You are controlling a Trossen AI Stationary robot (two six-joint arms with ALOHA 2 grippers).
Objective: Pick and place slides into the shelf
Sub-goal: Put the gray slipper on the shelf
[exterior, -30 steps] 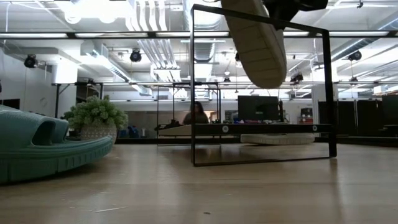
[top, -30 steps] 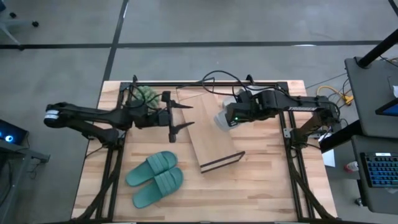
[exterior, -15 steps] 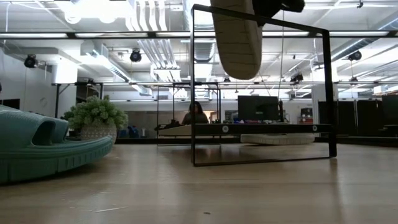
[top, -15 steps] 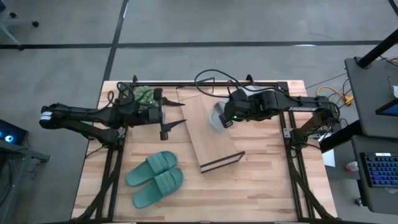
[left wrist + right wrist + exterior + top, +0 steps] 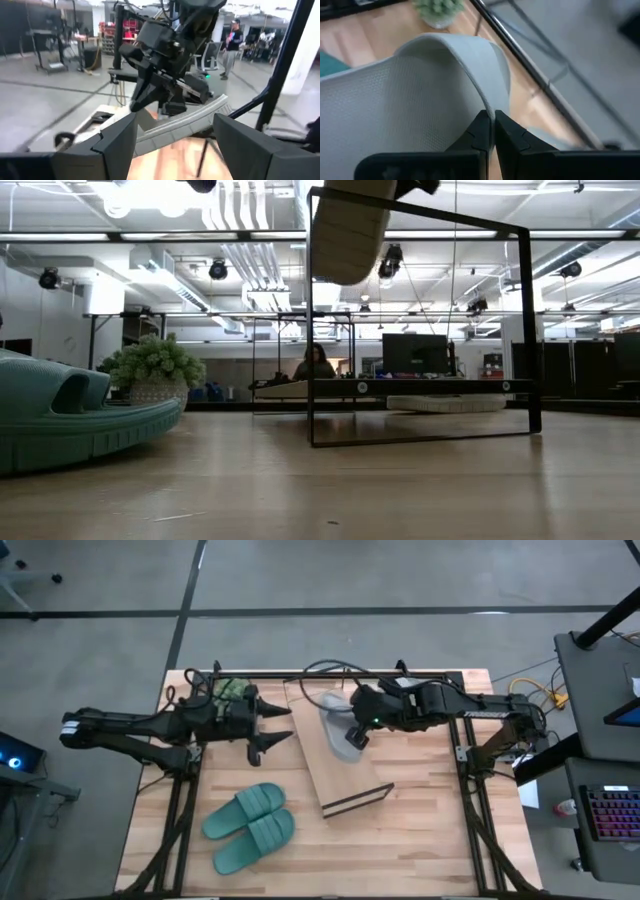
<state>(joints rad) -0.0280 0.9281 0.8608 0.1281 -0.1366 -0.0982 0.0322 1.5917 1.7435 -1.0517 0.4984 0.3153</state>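
My right gripper (image 5: 353, 734) is shut on a light grey slide (image 5: 337, 716) held in the air over the far end of the shelf, a light-wood board (image 5: 345, 775) in a black wire frame (image 5: 420, 330). In the low view that slide (image 5: 348, 230) hangs high at the frame's top. A second grey slide (image 5: 445, 403) shows low through the frame. My left gripper (image 5: 278, 725) stands open and level just left of the shelf, holding nothing. A teal pair (image 5: 250, 826) rests sole-down on the table near the front left. My right gripper pinches the grey slide's wide strap at its edge (image 5: 487, 107) between its two shut fingers (image 5: 506, 137). The fingers slant downward from the table's right side. The slide is lifted clear above the shelf, tilted, with its sole turned partly sideways.
A small fuzzy green plant (image 5: 233, 690) stands at the far left, close behind my left gripper. A black bar (image 5: 330, 674) runs along the table's far edge. Bare wood lies to the right of the shelf and near the front edge. A person (image 5: 316, 363) sits far behind.
My right gripper has carried the grey slide toward the table's left and a little up, rolling its wrist so the slide has turned about. My left gripper has drawn back toward the table's left edge and rolled, staying open.
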